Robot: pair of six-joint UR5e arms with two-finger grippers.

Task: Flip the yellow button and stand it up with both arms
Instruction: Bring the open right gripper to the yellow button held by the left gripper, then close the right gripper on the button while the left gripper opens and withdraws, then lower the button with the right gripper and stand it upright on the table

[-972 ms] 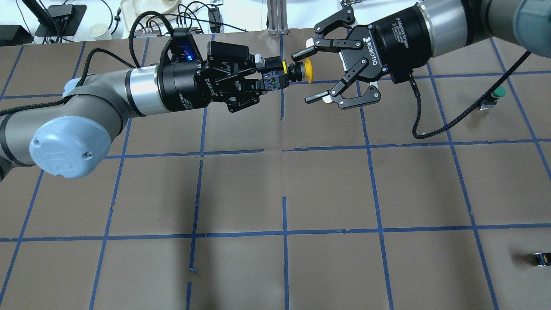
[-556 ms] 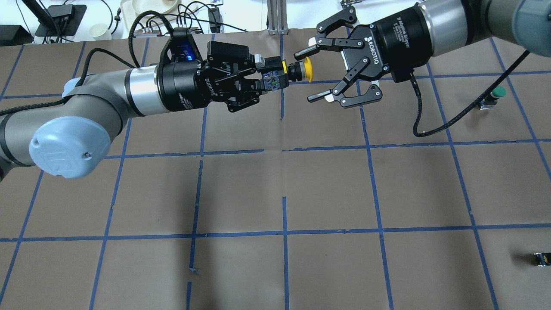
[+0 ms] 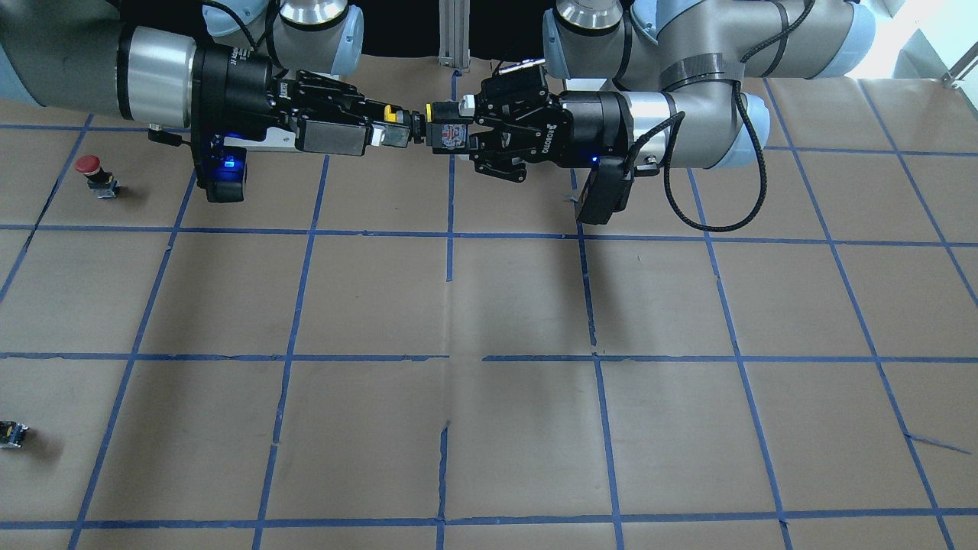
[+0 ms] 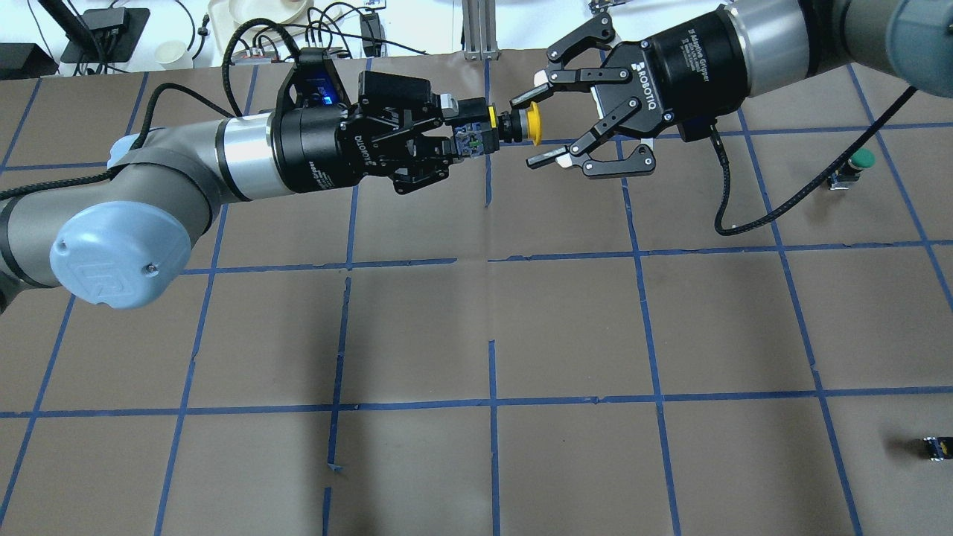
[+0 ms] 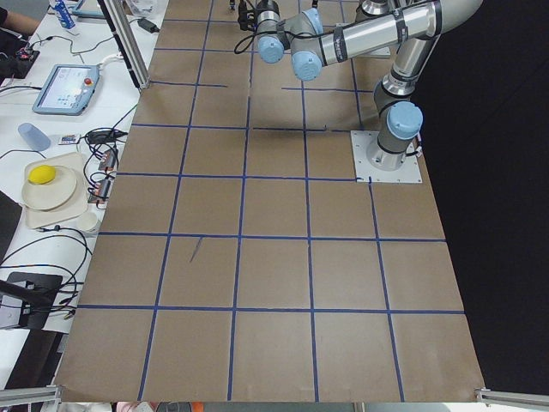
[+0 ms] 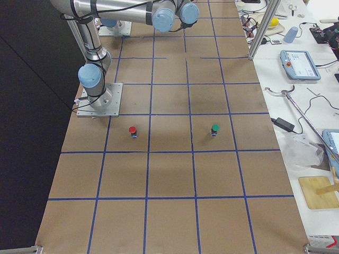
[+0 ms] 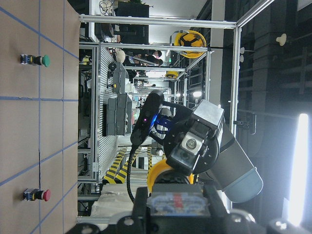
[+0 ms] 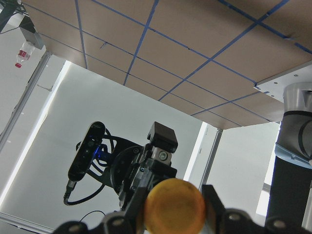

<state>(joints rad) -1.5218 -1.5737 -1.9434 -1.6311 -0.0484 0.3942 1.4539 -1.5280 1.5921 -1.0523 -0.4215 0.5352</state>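
The yellow button [image 4: 531, 126] hangs sideways in the air above the far middle of the table. My left gripper [image 4: 465, 135] is shut on its black-and-grey body, and the yellow cap points at my right gripper [image 4: 528, 128]. The right gripper is open, its two fingers straddling the cap with small gaps above and below. In the front-facing view the left gripper [image 3: 451, 134] holds the body, and the right gripper [image 3: 386, 126] covers most of the cap [image 3: 391, 114]. In the right wrist view the cap [image 8: 175, 212] sits between the finger bases.
A green-capped button [image 4: 856, 165] stands at the far right of the table. A red-capped button [image 3: 92, 172] stands near the robot's right side. Cables and a metal post lie behind the table's far edge.
My right gripper's fingers have narrowed around the yellow cap and moved slightly away from the left gripper. The left gripper and the button have stayed in place.
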